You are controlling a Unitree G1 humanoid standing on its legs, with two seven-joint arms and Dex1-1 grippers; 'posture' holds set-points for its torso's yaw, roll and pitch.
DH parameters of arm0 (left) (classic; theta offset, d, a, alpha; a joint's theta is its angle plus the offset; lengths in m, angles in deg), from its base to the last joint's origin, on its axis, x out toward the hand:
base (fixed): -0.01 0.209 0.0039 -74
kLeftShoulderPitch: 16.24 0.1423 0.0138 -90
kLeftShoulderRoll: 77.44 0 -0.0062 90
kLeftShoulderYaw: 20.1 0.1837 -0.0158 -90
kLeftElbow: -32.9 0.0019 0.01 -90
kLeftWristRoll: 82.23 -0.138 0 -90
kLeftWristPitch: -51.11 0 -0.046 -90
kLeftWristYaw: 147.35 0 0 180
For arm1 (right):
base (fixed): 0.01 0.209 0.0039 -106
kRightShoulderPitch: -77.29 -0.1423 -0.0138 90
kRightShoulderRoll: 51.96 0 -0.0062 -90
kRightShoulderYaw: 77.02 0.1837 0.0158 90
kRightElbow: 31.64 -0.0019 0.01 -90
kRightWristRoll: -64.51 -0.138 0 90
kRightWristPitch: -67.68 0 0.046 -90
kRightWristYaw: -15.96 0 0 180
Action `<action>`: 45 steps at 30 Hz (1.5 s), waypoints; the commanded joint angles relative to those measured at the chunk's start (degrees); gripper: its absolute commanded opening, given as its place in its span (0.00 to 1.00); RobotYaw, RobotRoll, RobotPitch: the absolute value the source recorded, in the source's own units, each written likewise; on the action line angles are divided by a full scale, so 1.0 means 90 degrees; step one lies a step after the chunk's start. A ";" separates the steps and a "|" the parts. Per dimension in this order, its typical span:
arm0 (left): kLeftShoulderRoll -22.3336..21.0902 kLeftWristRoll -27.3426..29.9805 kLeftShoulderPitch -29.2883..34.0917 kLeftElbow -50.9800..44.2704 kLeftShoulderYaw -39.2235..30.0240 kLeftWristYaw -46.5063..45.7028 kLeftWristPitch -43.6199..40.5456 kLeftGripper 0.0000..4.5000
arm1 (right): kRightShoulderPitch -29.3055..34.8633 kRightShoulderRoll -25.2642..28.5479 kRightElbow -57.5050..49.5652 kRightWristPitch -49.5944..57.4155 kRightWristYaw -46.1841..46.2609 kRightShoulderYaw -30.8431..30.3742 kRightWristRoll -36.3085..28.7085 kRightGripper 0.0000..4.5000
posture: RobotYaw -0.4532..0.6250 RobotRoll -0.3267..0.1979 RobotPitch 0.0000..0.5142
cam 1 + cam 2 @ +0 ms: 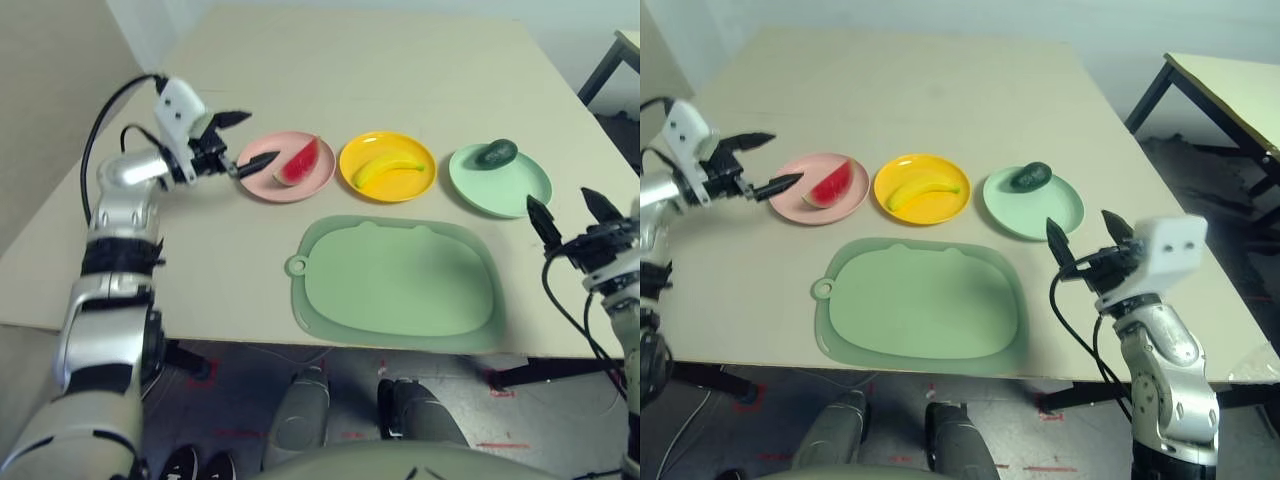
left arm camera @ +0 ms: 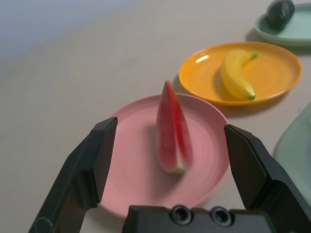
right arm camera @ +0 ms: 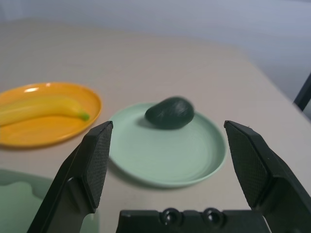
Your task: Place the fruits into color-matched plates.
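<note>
The left gripper (image 2: 170,141) has its two black fingers (image 2: 95,165) spread wide, framing the pink plate (image 2: 136,165). The watermelon (image 2: 173,128) stands on its rind on that plate. Beyond it, the banana (image 2: 235,75) lies in the yellow plate (image 2: 282,73), and further off the avocado (image 2: 281,12) sits on the green plate (image 2: 291,31)

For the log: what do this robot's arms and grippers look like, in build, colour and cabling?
Both arms are silver metal segments with black bands at the joints. Each wrist carries a white boxy housing, and black cables loop from it along the forearm. The left gripper and right gripper each have two black fingers tapering to pointed tips; the wrist views show flat textured inner pads and a black base with two screws.
</note>
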 commanded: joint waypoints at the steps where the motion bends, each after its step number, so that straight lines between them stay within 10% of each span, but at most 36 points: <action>1: 0.0100 0.0102 0.0370 -0.0107 -0.0254 -0.0464 0.0078 1.00 | 0.0127 -0.0135 0.0223 -0.0415 0.0061 0.0237 0.0034 1.00 | 0.67 0.62 0.25; 19: 0.0537 0.0032 0.1891 -0.0100 -0.0555 -0.1831 0.0591 1.00 | 0.1402 -0.0910 0.0203 -0.1288 -0.0249 0.0252 -0.0265 1.00 | 0.66 0.62 0.26; 45: 0.0448 0.0151 0.1863 0.0604 -0.0719 -0.2008 0.0902 1.00 | 0.1546 -0.0963 0.1538 -0.2732 -0.0831 -0.0141 0.0165 1.00 | 0.70 0.62 0.25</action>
